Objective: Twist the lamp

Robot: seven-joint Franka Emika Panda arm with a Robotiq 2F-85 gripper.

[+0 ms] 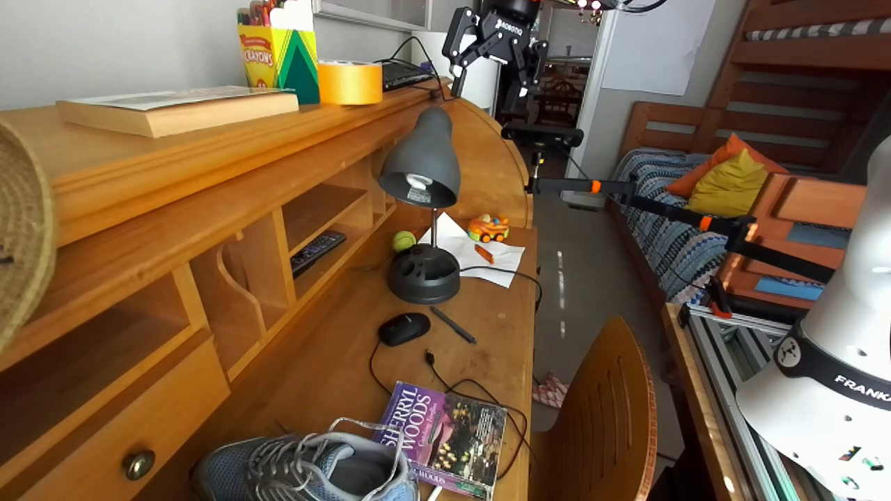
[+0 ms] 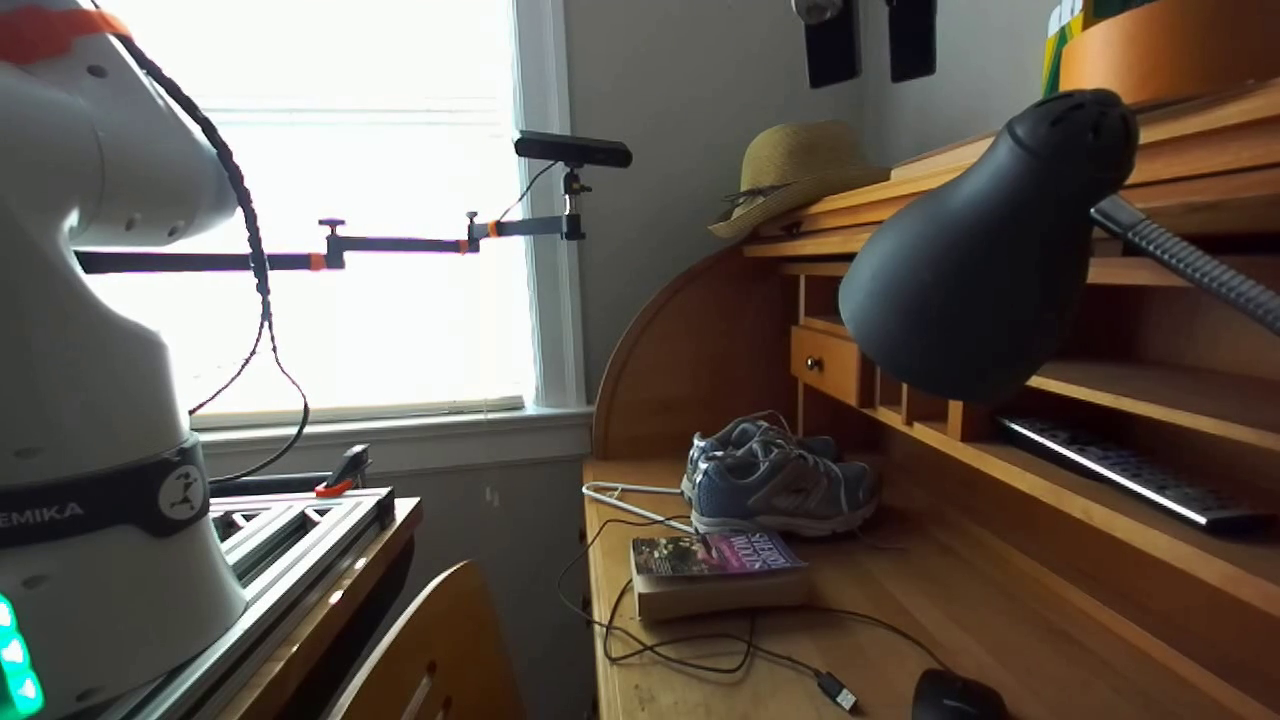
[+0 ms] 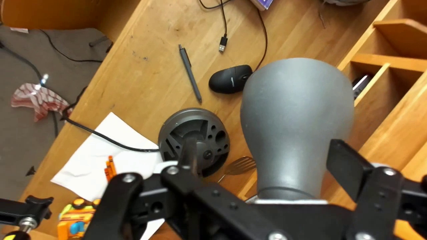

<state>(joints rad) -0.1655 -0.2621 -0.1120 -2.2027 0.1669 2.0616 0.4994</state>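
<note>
The lamp has a dark grey cone-shaped shade [image 1: 421, 160] tipped over a thin stem and a round black base [image 1: 423, 278] on the desk. A white bulb shows under its rim. In an exterior view the shade [image 2: 975, 270] is large and close, with its inside hidden. My gripper [image 1: 486, 94] is open and empty, higher than the shade; only its fingertips [image 2: 872, 72] show in an exterior view. In the wrist view the shade [image 3: 297, 106] lies below, its narrow neck between the spread fingers [image 3: 267, 158] as seen from above. The fingers look apart from it.
A black mouse [image 1: 404, 329], pen [image 1: 452, 325], book [image 1: 445, 438] and shoe [image 1: 306, 470] lie on the desk. Paper [image 1: 501, 261], a toy car [image 1: 489, 228] and a ball [image 1: 404, 241] surround the base. The shelf holds tape [image 1: 350, 83] and a crayon box [image 1: 278, 59]. A camera arm [image 1: 647, 202] reaches across.
</note>
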